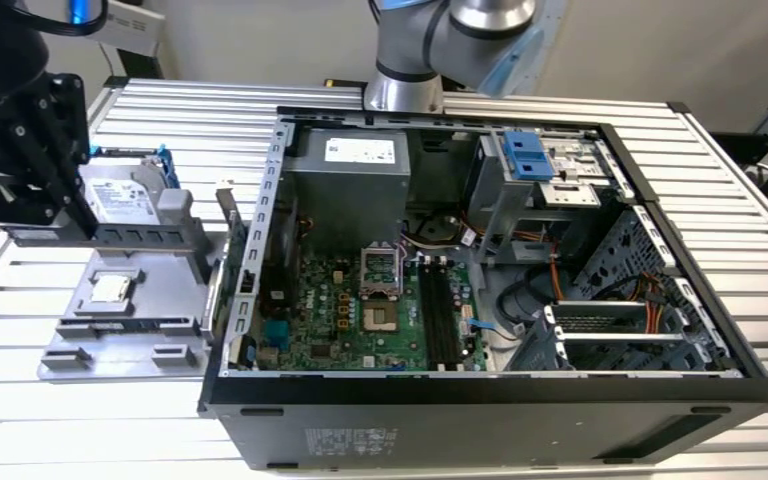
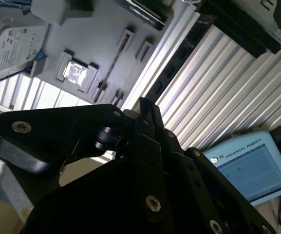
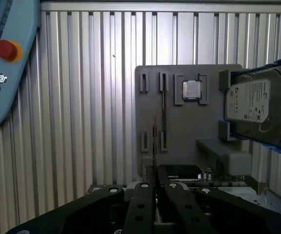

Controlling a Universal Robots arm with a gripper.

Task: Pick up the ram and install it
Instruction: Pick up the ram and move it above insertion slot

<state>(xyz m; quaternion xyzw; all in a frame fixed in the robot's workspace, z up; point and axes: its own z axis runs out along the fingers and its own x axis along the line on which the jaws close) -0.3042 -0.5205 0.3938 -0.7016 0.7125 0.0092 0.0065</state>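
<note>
The ram (image 1: 131, 325) is a long dark stick held above the grey holder tray (image 1: 157, 265), at the exterior view's left. In both wrist views it is a thin dark strip (image 3: 163, 109) (image 2: 112, 66). My black gripper (image 1: 91, 225) hangs over the tray near the hard drive, holding the ram. Its thin fingertips (image 3: 154, 119) are closed, with the ram between them. The second wrist view shows the gripper (image 2: 142, 101) tip pointing toward the tray.
A silver hard drive (image 1: 124, 195) in a blue frame and a square processor chip (image 1: 111, 288) share the tray. The open computer case (image 1: 491, 390) holds the motherboard (image 1: 344, 320) with black slots (image 1: 440, 315). A blue pendant (image 2: 250, 165) lies on the slatted table (image 1: 758, 250).
</note>
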